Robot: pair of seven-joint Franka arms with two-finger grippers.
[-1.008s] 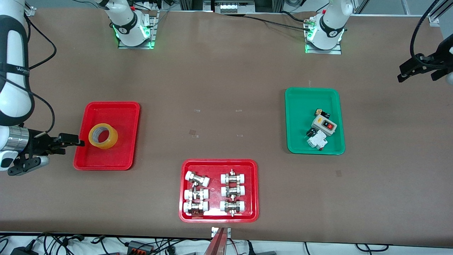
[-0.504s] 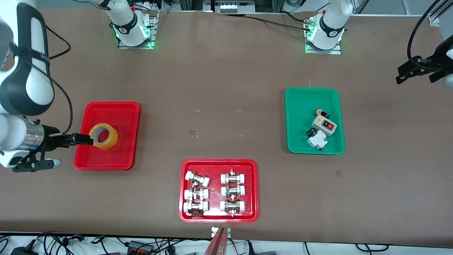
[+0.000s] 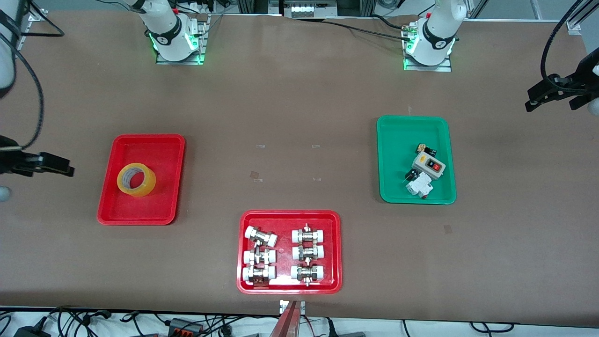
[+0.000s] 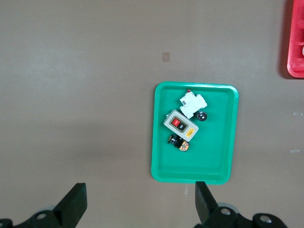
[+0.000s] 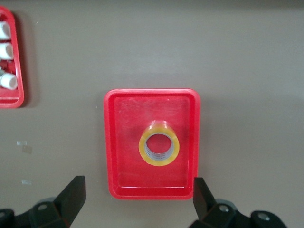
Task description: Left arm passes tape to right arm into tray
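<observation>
Tape (image 3: pixel 136 179), a translucent yellow roll with white core (no legible label), lies flat in the red tray (image 3: pixel 154 146), beneath the wide-open, empty right claw (image 5: pixel 137 199); left claw (image 4: pixel 137 203) wide too.

right arm (image 3: pixel 164 32): white shell, black joint ring, green base light | left arm (image 3: pixel 437 35): white, black ring, green light, black cable | right gripper (image 5: pixel 137 202): black fingers | left gripper (image 4: pixel 140 206): black fingers

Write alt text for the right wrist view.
A yellow tape roll lies flat in a plain red tray on the brown table, directly below the open right gripper. Part of another red tray holding white-capped fittings shows at the edge.
</observation>
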